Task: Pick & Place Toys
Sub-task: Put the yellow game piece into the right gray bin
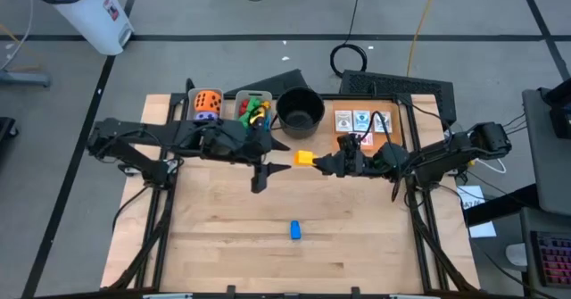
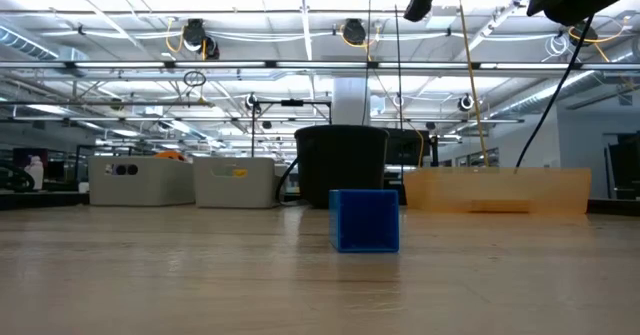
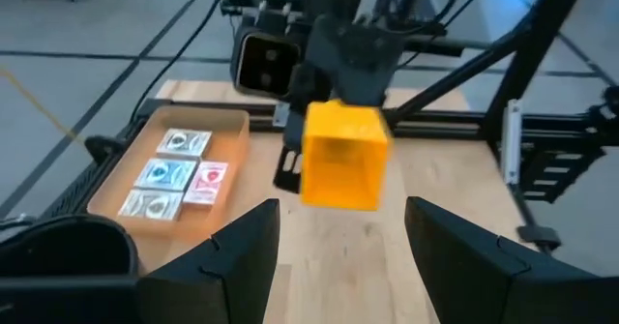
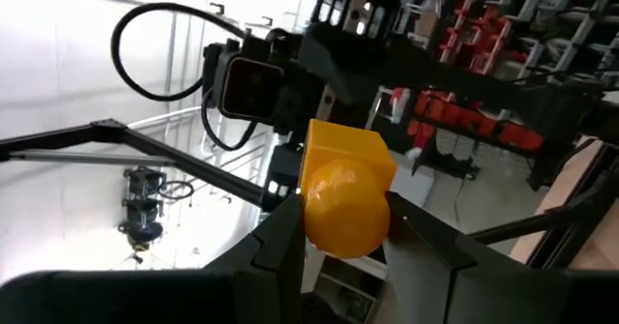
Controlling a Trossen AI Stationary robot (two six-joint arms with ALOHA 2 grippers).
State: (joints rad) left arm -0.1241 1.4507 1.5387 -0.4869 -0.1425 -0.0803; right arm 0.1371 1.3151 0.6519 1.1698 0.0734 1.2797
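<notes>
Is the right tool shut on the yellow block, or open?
Shut on it. The right tool has its fingers clamped either side of the yellow block, which is lifted off the table facing the open left tool.

The table (image 1: 268, 254) at the frame's lower centre is pale, matt wood with visible plank seams. The blue block (image 1: 295, 230) on it looks like smooth plastic, as does the glossy yellow block (image 3: 341, 156). The round pot (image 1: 300, 110) is matt black, the bins (image 2: 235, 183) pale matt plastic, and the picture cards (image 3: 174, 174) are glossy, white-edged card.
</notes>
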